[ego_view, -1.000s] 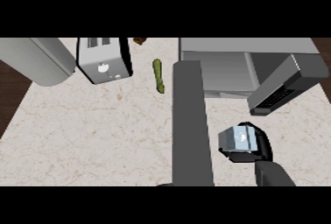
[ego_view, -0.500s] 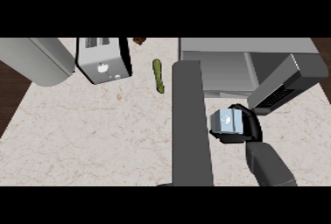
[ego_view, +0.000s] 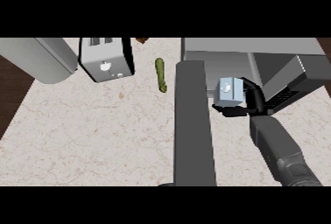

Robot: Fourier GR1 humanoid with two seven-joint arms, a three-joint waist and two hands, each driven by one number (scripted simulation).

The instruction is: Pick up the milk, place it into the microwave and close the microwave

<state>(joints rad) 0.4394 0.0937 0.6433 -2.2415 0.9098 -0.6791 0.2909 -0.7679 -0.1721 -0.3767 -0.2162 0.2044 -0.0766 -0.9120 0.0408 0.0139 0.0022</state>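
Note:
The milk [ego_view: 229, 91] is a small pale blue-grey carton, held upright above the counter at the right. My right hand [ego_view: 251, 104] is shut on it, black fingers curled round its right side and underneath. The carton hangs just in front of the grey microwave [ego_view: 258, 49] at the far right, near its open cavity [ego_view: 223, 65]. The microwave's door [ego_view: 194, 127] stands wide open as a long grey slab running toward me, just left of the carton. My left hand does not show.
A silver toaster [ego_view: 103, 62] stands at the far middle-left, with a large grey cylinder [ego_view: 35, 59] beside it. A green cucumber [ego_view: 160, 75] lies between the toaster and the open door. Dark wood borders the counter's left edge [ego_view: 9, 100].
My right hand has carried the milk away from me and slightly left, from the near right counter up to the microwave's opening. The door and other objects have not moved.

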